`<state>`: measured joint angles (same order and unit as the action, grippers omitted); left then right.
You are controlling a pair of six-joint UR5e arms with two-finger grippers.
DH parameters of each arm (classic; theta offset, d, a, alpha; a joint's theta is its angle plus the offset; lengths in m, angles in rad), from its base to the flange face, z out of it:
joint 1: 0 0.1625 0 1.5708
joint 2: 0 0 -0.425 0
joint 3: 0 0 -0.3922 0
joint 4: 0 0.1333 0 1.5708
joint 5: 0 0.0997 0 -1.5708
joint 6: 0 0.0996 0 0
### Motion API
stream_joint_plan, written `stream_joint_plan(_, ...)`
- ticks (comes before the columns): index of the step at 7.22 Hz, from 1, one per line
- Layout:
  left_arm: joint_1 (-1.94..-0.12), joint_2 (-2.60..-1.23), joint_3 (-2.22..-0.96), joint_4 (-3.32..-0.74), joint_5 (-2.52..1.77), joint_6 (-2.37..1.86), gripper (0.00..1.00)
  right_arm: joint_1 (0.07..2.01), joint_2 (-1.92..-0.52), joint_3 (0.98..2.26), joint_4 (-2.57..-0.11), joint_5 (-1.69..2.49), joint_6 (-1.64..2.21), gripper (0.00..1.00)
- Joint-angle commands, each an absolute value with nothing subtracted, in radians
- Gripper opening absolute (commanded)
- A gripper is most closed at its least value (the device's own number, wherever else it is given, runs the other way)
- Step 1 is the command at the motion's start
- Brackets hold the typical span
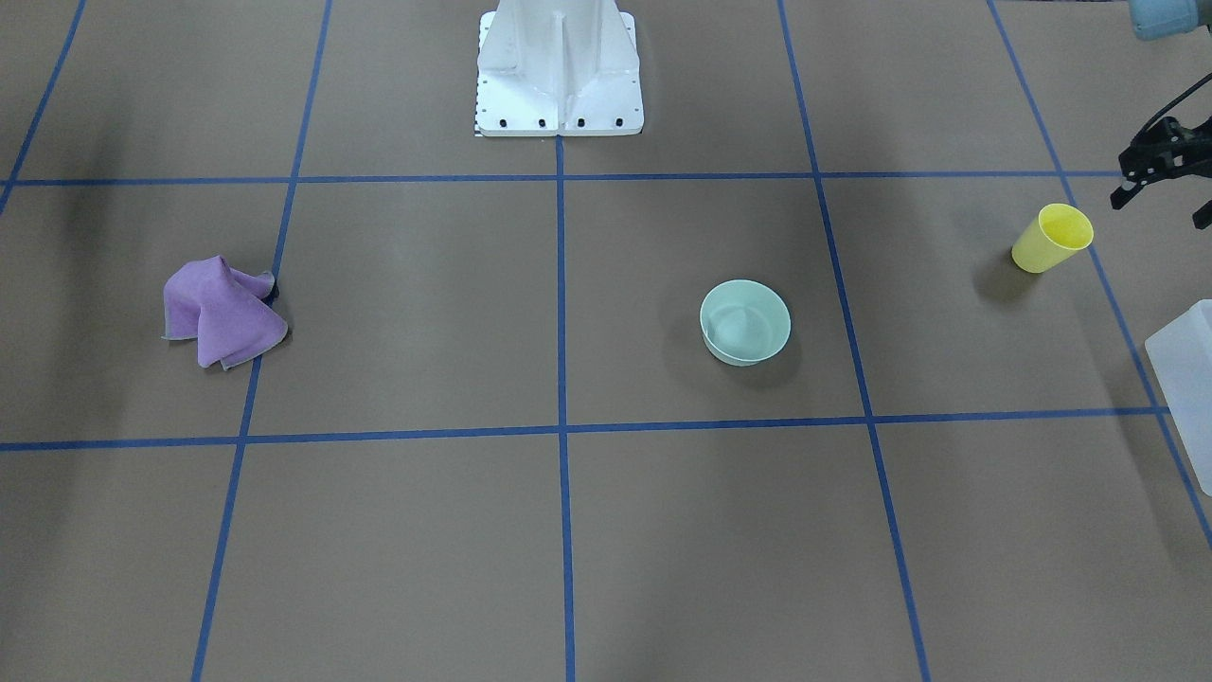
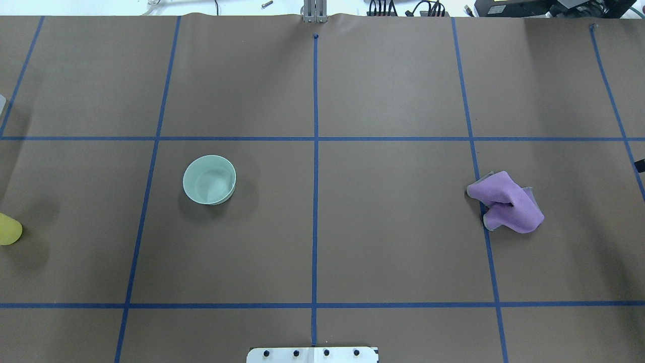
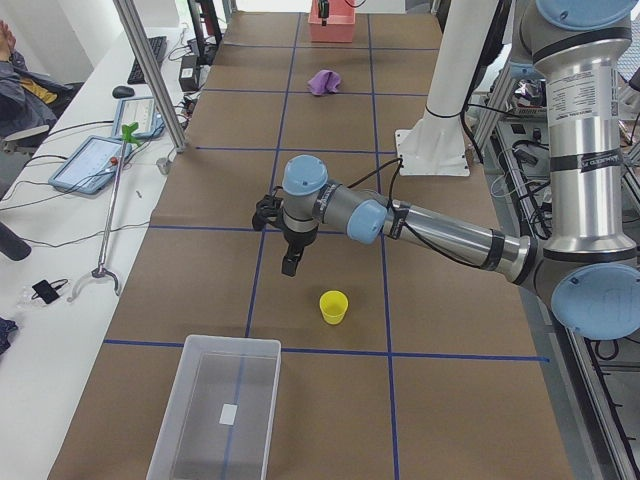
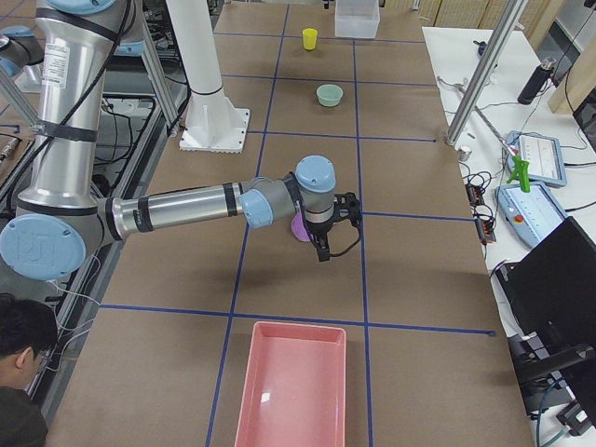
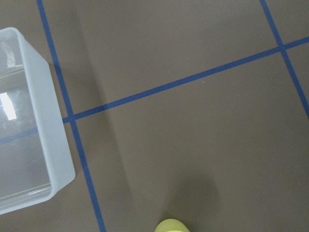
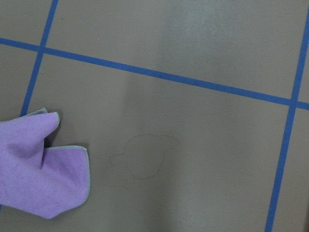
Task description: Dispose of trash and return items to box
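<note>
The translucent white box (image 3: 225,410) stands empty at the table's left end; it also shows in the front view (image 1: 1188,369) and in the left wrist view (image 5: 29,121). A yellow cup (image 1: 1051,239) stands upright near it. A mint-green bowl (image 2: 209,179) sits left of centre. A crumpled purple cloth (image 2: 506,202) lies on the right. My left gripper (image 1: 1161,210) hovers open and empty just beside the cup. My right gripper (image 4: 328,228) hovers by the cloth; it is open.
A pink bin (image 4: 291,386) stands at the table's right end, beyond the cloth. The robot's white base (image 1: 559,71) is at the middle of the near edge. Blue tape lines grid the brown table.
</note>
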<state>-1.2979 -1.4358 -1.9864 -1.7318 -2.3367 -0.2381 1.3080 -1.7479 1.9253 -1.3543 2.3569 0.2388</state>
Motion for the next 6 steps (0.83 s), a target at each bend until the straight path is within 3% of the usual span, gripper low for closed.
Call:
stream_joint_plan(1,-1.203,-1.489,-1.988,-1.733,-2.327,-0.433,0.98,1.299,-1.741,1.925,-1.351,2.367,0.238,1.0)
stream_joint_plan(4,-0.828,-1.728,-1.919,-1.738,-2.099,-0.892,0.97,1.278,-1.73,1.911,-1.338,2.356,0.238,1.0)
stream_joint_plan(6,-0.758,-1.854,-1.803,-1.784,-2.095,-1.025,0.97,1.269,-1.717,1.902,-1.339,2.358,0.239,1.0)
